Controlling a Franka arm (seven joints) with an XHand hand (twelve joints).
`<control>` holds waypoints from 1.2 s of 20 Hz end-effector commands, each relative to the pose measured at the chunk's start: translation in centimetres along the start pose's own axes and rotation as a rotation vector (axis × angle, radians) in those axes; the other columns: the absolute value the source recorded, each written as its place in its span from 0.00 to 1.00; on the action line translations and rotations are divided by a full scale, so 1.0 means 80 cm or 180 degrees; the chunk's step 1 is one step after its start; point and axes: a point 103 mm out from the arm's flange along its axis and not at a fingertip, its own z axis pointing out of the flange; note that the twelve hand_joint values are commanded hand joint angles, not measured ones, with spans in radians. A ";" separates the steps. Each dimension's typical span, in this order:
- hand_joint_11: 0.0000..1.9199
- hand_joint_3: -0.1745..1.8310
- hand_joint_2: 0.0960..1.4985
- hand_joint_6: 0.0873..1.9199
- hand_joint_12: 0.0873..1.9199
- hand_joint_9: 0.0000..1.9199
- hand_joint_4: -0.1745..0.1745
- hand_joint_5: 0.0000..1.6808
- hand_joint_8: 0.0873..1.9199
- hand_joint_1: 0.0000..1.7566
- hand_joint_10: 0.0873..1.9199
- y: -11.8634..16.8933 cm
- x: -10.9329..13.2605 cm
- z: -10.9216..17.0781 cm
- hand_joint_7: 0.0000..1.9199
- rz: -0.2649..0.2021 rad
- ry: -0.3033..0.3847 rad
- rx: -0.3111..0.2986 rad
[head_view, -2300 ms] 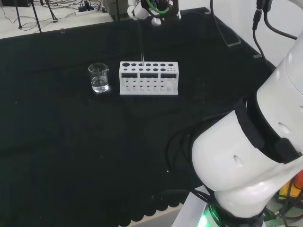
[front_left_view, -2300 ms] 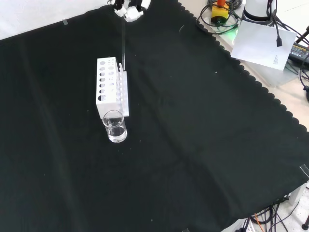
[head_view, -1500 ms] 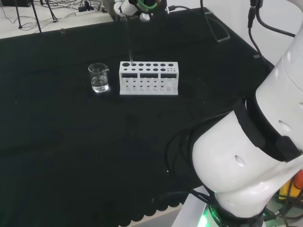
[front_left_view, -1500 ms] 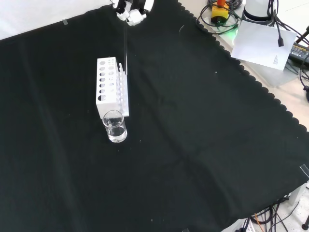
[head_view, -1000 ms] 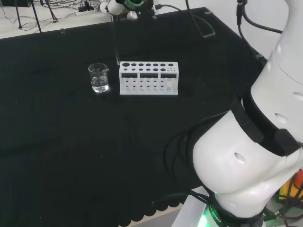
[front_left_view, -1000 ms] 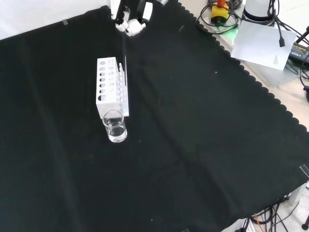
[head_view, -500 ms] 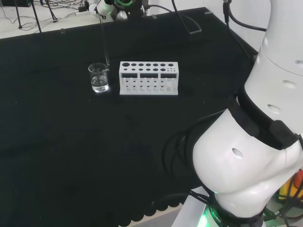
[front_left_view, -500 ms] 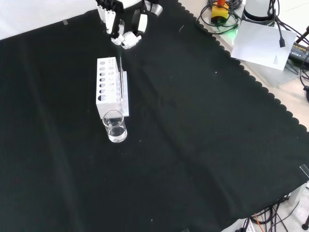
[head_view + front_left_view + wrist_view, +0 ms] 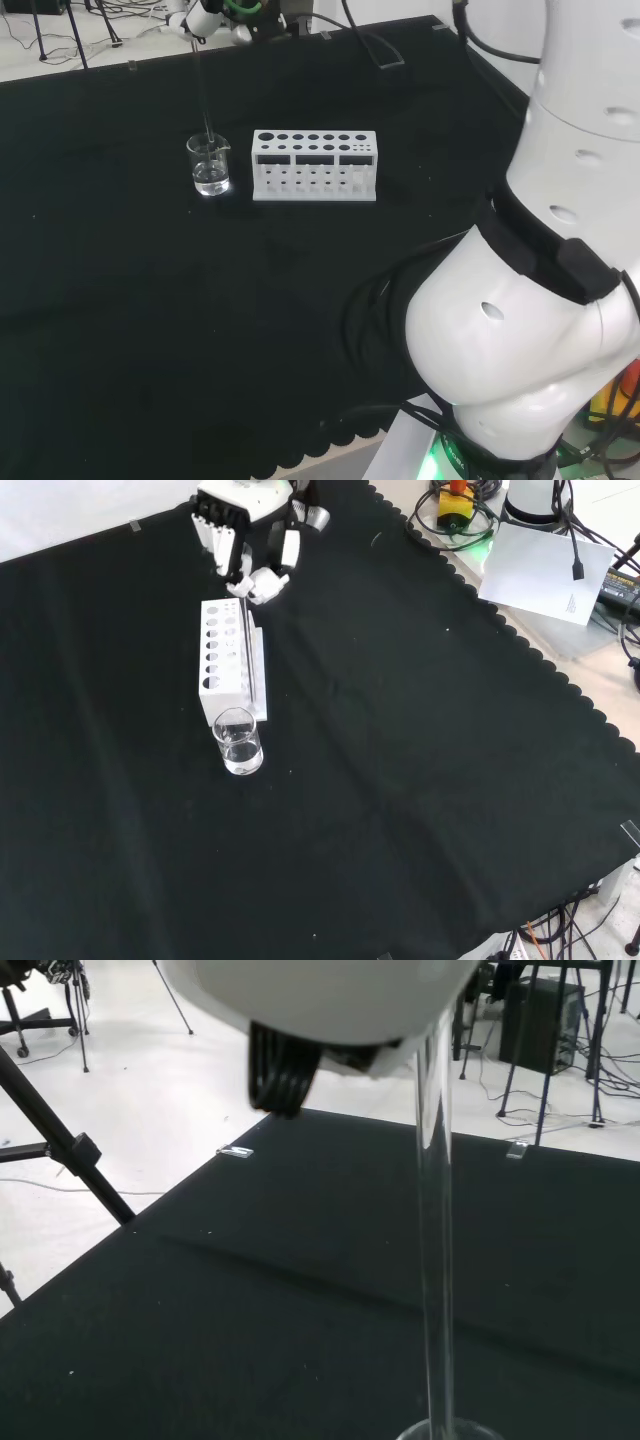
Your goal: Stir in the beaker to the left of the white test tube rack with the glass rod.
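A clear glass beaker with a little clear liquid stands on the black cloth just left of the white test tube rack in the head view. In the front view the beaker is nearer than the rack. The hand is high above the beaker, its fingers curled and pinching the top of the glass rod. The rod hangs almost upright with its lower end at the beaker's mouth. In the wrist view the rod runs down to the beaker's rim.
The arm's large white links take up the right of the head view. Beyond the cloth's scalloped edge lie a white sheet and cables. Tripod legs stand on the floor past the bench.
The hand has carried the rod from over the rack's holes leftward in the head view, nearer in the front view, until the rod's lower end came over the beaker.
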 end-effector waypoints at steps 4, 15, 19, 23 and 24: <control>0.95 0.54 0.33 0.47 0.35 0.98 0.00 0.70 0.53 0.69 0.37 0.033 -0.016 0.021 0.81 -0.0079 0.0063 0.0024; 0.95 0.54 0.33 0.47 0.35 0.98 0.00 0.70 0.53 0.69 0.36 0.054 -0.032 0.060 0.81 -0.0066 0.0140 0.0139; 0.95 0.54 0.33 0.47 0.35 0.98 0.00 0.70 0.53 0.69 0.36 0.060 -0.036 0.079 0.81 -0.0065 0.0159 0.0197; 0.95 0.54 0.34 0.47 0.35 0.98 0.00 0.70 0.53 0.69 0.36 0.064 -0.040 0.099 0.81 -0.0059 0.0179 0.0255; 0.95 0.54 0.34 0.47 0.35 0.98 0.00 0.70 0.53 0.69 0.36 0.064 -0.040 0.103 0.81 -0.0053 0.0179 0.0266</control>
